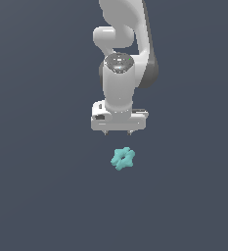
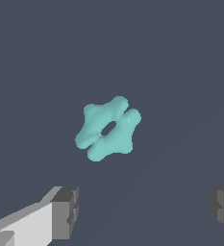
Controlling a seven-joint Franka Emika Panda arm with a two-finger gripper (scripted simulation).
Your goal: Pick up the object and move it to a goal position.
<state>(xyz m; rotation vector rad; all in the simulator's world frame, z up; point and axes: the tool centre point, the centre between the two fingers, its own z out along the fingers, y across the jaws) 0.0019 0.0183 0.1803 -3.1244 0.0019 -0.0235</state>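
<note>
The end effector [image 1: 118, 132] hangs from the white arm [image 1: 120, 73] with its two short fingertips pointing down at the tabletop [image 1: 37, 196]. Its jaws stand wide apart and hold nothing; in the wrist view the two dark finger pads [image 2: 68, 211] sit at opposite edges of the picture with bare surface between them.

The object [image 1: 122, 158] lies on the tabletop just below the fingertips in the exterior view, apart from them and slightly toward the exterior view's right of the point midway between them. In the wrist view it [image 2: 108, 128] lies ahead of the open gap, clear of both pads.

It is a small teal piece with rounded, knobby lobes around a central dimple or hole, which in the wrist view reads as a narrow slanted slot. The outline is nearly as broad as it is long, so a long axis is hard to name. It seems slightly stretched along a diagonal in the wrist view, the slot slanting the same way, though the coarse render leaves this uncertain. It is about as wide as the spread between the pads.
</note>
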